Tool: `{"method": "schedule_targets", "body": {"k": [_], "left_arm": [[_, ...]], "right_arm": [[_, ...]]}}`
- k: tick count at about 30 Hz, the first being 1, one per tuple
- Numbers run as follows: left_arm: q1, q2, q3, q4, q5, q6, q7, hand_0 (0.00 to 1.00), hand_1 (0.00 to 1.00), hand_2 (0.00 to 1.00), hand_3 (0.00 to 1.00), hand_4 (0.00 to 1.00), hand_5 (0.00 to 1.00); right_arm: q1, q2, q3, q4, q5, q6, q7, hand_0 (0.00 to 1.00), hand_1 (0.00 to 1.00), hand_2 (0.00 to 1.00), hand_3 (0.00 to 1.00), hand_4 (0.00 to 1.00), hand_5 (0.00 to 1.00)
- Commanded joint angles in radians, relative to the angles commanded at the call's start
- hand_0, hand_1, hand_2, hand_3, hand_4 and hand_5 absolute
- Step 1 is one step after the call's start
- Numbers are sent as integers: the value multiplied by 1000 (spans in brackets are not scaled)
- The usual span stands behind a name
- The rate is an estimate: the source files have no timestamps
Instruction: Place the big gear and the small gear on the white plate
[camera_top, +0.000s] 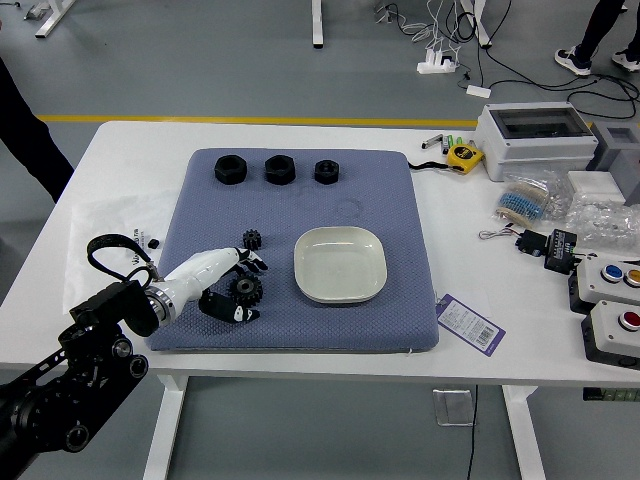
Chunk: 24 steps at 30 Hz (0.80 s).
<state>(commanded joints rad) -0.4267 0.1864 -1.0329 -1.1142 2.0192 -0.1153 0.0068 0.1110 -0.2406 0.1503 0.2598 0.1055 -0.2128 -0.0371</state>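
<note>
My left hand reaches in from the lower left, its fingers spread around the big black gear, which lies on the blue mat. Fingers are above and below the gear; whether they touch it I cannot tell. Just beyond the hand lies the small black gear. The white plate, a rounded square with nothing on it, sits right of both gears on the mat.
Three black nuts line the mat's far edge. A yellow tape measure, a white box and a purple tag are to the right. A person's leg shows at the left edge.
</note>
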Motion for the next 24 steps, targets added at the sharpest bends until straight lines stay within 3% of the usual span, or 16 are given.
{"method": "schedule_targets", "body": {"k": [3, 4, 9, 10, 15, 16, 24], "left_arm": [[-6, -1, 7, 10, 16, 1, 11, 608, 602, 643, 688, 704, 44], [-8, 0, 9, 12, 25, -2, 23, 471, 500, 569, 643, 478, 2], [-5, 10, 18, 4, 53, -10, 48, 471, 500, 569, 643, 478, 2], [-5, 10, 19, 3, 54, -10, 49, 333, 395, 445, 559, 122, 2], [-1, 20, 23, -17, 66, -15, 60, 333, 395, 445, 559, 122, 2], [-1, 24, 25, -25, 70, -21, 64, 249, 315, 362, 450, 226, 2], [-15, 38, 31, -82, 78, -29, 69, 248, 307, 355, 430, 227, 2]], "right_arm": [[0, 0, 0, 0, 0, 0, 0, 684, 657, 739, 600, 807, 722], [0, 0, 0, 0, 1, 0, 0, 685, 657, 738, 600, 807, 722], [-4, 1, 2, 0, -2, 0, -1, 685, 657, 738, 600, 807, 722], [-4, 1, 2, 0, -2, 0, -1, 685, 657, 738, 600, 807, 722], [-8, 1, 4, 0, -6, 0, -2, 685, 657, 738, 600, 807, 722], [-9, 1, 5, 0, -6, 0, -2, 684, 657, 738, 600, 807, 722], [-14, 2, 8, 0, -10, -2, -3, 686, 657, 738, 600, 807, 722]]}}
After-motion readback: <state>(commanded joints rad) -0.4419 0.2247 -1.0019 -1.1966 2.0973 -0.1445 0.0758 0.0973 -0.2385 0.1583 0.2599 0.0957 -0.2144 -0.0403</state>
